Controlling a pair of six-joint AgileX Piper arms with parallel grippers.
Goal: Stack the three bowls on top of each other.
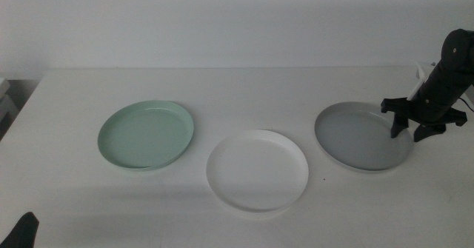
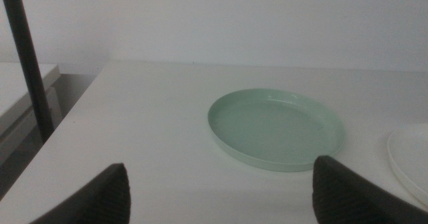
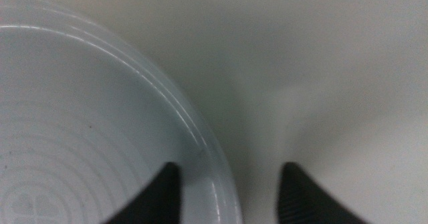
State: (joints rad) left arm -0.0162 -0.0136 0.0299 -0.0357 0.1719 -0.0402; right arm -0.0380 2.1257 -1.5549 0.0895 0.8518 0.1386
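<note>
Right claw (image 1: 412, 132) is down at the grey bowl (image 1: 361, 137), jaws spread apart and straddling its rim on the side farthest from the other two dishes. One jaw sits over the bowl's inside, the other outside over the bare counter (image 1: 244, 92). The right wrist view makes it plain: the pale rim (image 3: 194, 134) curves right between the two dark jaws, nothing pinched, a clear gap on both sides. Whether the jaw tips touch the bowl, that can't be told.

Out beyond the claw, past the grey bowl, lies the white bowl (image 1: 257, 170), close to the grey one but apart from it. Farther out again from the right claw sits the mint green bowl (image 1: 146, 135), just beside the white one, flat on the counter. All three lie separately, none stacked.

Left claw (image 2: 221, 194) waits raised at the near corner of the counter, jaws wide apart and holding nothing. In the middle view only a dark tip shows at the bottom edge. Straight ahead of it the left wrist view has the mint green bowl (image 2: 277, 127), with a sliver of the white bowl (image 2: 409, 160) off to one side, and a dark upright pole (image 2: 30, 63) standing beside the counter, which the middle view does not show.
</note>
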